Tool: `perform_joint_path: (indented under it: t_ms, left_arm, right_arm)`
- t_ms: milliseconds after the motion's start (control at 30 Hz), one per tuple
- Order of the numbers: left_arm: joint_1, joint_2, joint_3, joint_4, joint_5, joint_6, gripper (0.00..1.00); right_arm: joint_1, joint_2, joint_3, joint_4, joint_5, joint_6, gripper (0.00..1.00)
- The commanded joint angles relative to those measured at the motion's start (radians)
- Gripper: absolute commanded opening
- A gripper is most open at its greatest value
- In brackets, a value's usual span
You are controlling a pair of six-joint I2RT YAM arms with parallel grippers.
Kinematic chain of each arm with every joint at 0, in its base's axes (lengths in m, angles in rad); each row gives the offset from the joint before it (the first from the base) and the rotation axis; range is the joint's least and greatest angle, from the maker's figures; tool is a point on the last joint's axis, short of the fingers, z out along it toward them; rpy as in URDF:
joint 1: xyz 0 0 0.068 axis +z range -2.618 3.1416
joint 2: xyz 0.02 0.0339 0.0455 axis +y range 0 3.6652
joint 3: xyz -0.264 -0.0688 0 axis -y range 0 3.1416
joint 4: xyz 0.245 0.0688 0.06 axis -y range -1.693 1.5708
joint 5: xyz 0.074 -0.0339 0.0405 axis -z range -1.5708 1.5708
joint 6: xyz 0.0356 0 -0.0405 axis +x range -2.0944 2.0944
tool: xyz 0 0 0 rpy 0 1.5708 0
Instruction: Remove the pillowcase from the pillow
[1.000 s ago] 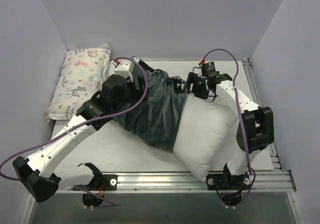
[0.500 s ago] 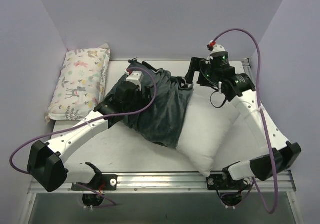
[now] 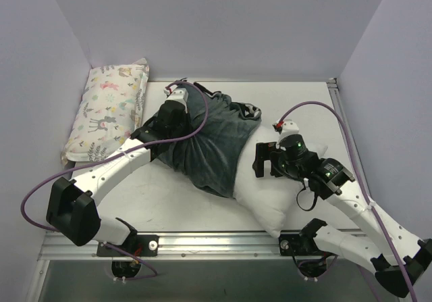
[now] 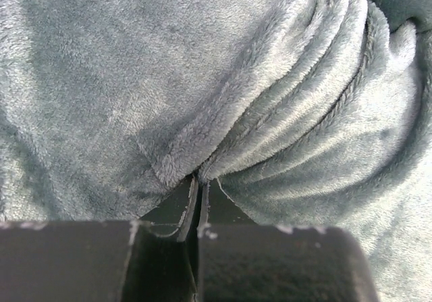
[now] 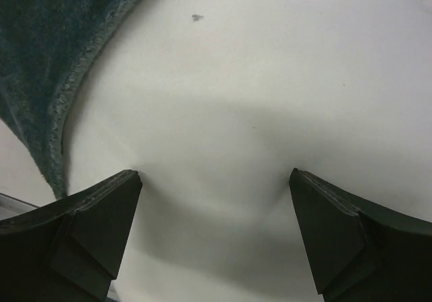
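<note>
The pillowcase (image 3: 216, 146) shows its dark slate-grey face and covers the far-left part of the white pillow (image 3: 266, 197), which sticks out bare toward the near right. My left gripper (image 3: 177, 106) sits on the pillowcase's far-left side. In the left wrist view it (image 4: 200, 179) is shut on a pinched fold of the grey plush pillowcase (image 4: 270, 79). My right gripper (image 3: 260, 160) is open, with both fingertips pressed into the bare pillow (image 5: 270, 79) just right of the pillowcase's hem (image 5: 61, 113). Nothing lies between its (image 5: 214, 175) jaws except the pillow's surface.
A small pastel animal-print pillow (image 3: 108, 109) leans in the far-left corner against the wall. A metal rail (image 3: 223, 241) runs along the near table edge. Walls close in the left, back and right sides.
My left gripper has closed on a fold of the pillowcase. My right arm swung from the pillow's far side toward the near edge, rising to the bare pillow, its jaws opening wider.
</note>
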Motion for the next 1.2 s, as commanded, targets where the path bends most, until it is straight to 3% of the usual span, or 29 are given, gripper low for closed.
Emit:
perform_joint_path:
  t_ms: [0, 100, 167, 200, 233, 267, 300, 333, 500, 700, 767, 933, 1000, 1033, 1067, 1100, 1167]
  left_arm:
    - [0.023, 0.019, 0.047, -0.039, -0.065, -0.002, 0.00]
    - [0.017, 0.033, 0.070, -0.047, -0.054, 0.007, 0.00]
    - [0.014, 0.031, 0.081, -0.052, -0.053, 0.016, 0.00]
    - [0.015, 0.030, 0.085, -0.055, -0.054, 0.019, 0.00]
    - [0.017, 0.027, 0.103, -0.068, -0.057, 0.036, 0.00]
    - [0.020, 0.027, 0.120, -0.082, -0.074, 0.047, 0.00]
    - [0.038, 0.025, 0.136, -0.099, -0.082, 0.053, 0.00]
    - [0.052, 0.021, 0.151, -0.128, -0.082, 0.063, 0.00]
    - [0.187, -0.007, 0.228, -0.180, -0.048, 0.079, 0.00]
    - [0.478, -0.015, 0.230, -0.253, -0.071, 0.044, 0.00]
    - [0.578, -0.034, 0.190, -0.225, -0.001, -0.008, 0.00]
    - [0.525, -0.021, 0.124, -0.178, 0.064, 0.004, 0.00]
    - [0.445, -0.001, 0.101, -0.151, 0.073, 0.021, 0.00]
    - [0.419, 0.010, 0.090, -0.150, 0.070, 0.025, 0.00]
    - [0.369, 0.021, 0.084, -0.148, 0.055, 0.027, 0.00]
    - [0.353, 0.039, 0.076, -0.142, 0.053, 0.021, 0.00]
    - [0.333, 0.051, 0.038, -0.122, 0.070, 0.010, 0.00]
  right_arm:
    - [0.044, 0.074, -0.055, 0.054, 0.036, 0.005, 1.00]
    - [0.047, 0.177, -0.061, 0.103, 0.023, -0.005, 1.00]
    - [0.046, 0.225, -0.061, 0.126, 0.039, -0.005, 0.92]
    - [0.037, 0.266, -0.049, 0.126, 0.068, -0.006, 0.80]
    - [0.026, 0.283, -0.044, 0.125, 0.078, -0.008, 0.40]
    - [0.008, 0.292, -0.038, 0.114, 0.084, -0.002, 0.18]
    - [-0.014, 0.292, -0.023, 0.106, 0.088, 0.000, 0.01]
    - [-0.067, 0.289, -0.012, 0.096, 0.085, 0.000, 0.00]
    - [-0.271, 0.223, 0.092, 0.002, 0.107, -0.050, 0.00]
    - [-0.517, 0.217, 0.209, -0.078, 0.084, -0.081, 0.00]
    - [-0.557, 0.217, 0.218, -0.076, 0.055, -0.074, 0.00]
    - [-0.554, 0.228, 0.227, -0.066, -0.029, -0.074, 0.00]
    - [-0.487, 0.219, 0.242, -0.053, -0.066, -0.087, 0.00]
    - [-0.439, 0.216, 0.255, -0.053, -0.065, -0.118, 0.05]
    - [-0.390, 0.205, 0.268, -0.050, -0.050, -0.133, 0.16]
    - [-0.338, 0.200, 0.291, -0.047, -0.013, -0.139, 0.50]
    - [-0.179, 0.190, 0.307, -0.026, 0.077, -0.187, 0.76]
